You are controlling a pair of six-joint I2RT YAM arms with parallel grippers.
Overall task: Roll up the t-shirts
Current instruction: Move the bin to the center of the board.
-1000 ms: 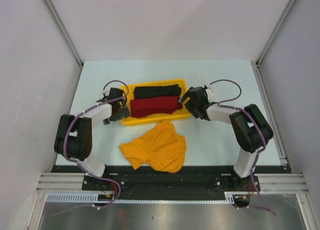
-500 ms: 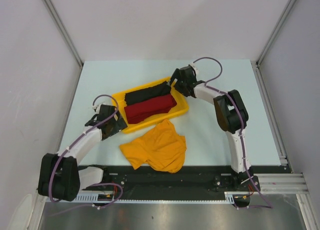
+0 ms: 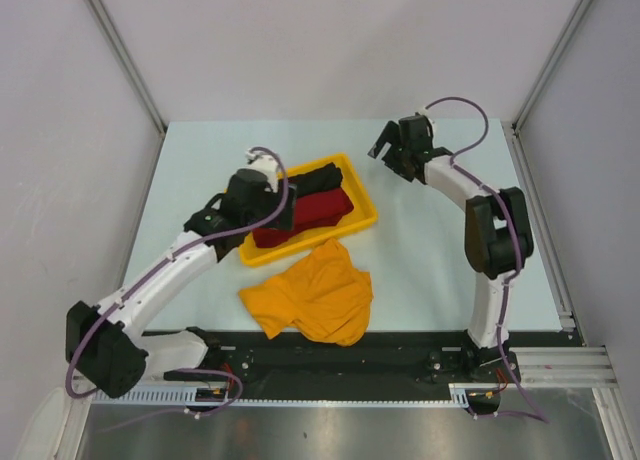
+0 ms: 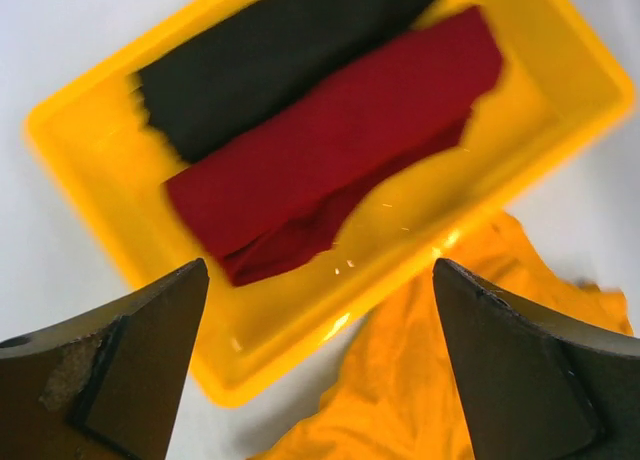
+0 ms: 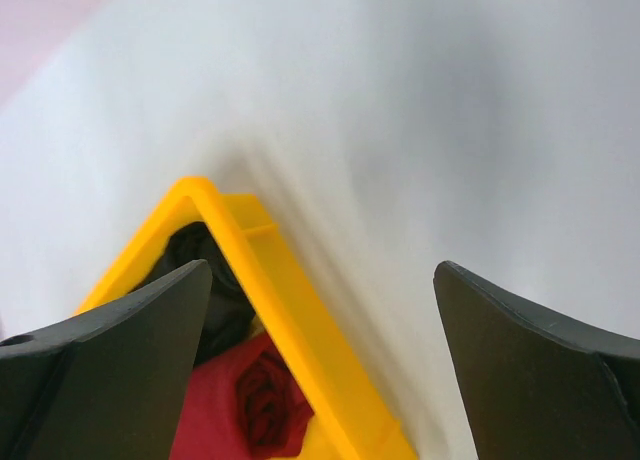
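Left gripper (image 4: pixel 320 270) fingers wide apart, empty, above tray (image 4: pixel 500 120); right gripper (image 5: pixel 322 268) likewise, off tray's far corner. Black roll (image 4: pixel 270 60) and red roll (image 4: pixel 340 150) stowed side by side, presumably finished. Orange shirt (image 3: pixel 315 295) crumpled on table (image 3: pixel 200 150) beside tray, awaiting rolling.

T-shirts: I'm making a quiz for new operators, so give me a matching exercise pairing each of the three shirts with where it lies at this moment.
Things
1. mustard t-shirt
2. dark red t-shirt
3. black t-shirt

Places
A. in the yellow tray, on its near side
B. in the tray, on its far side
C. crumpled on the table, in front of the tray

Pairs: 1-C, 2-A, 3-B
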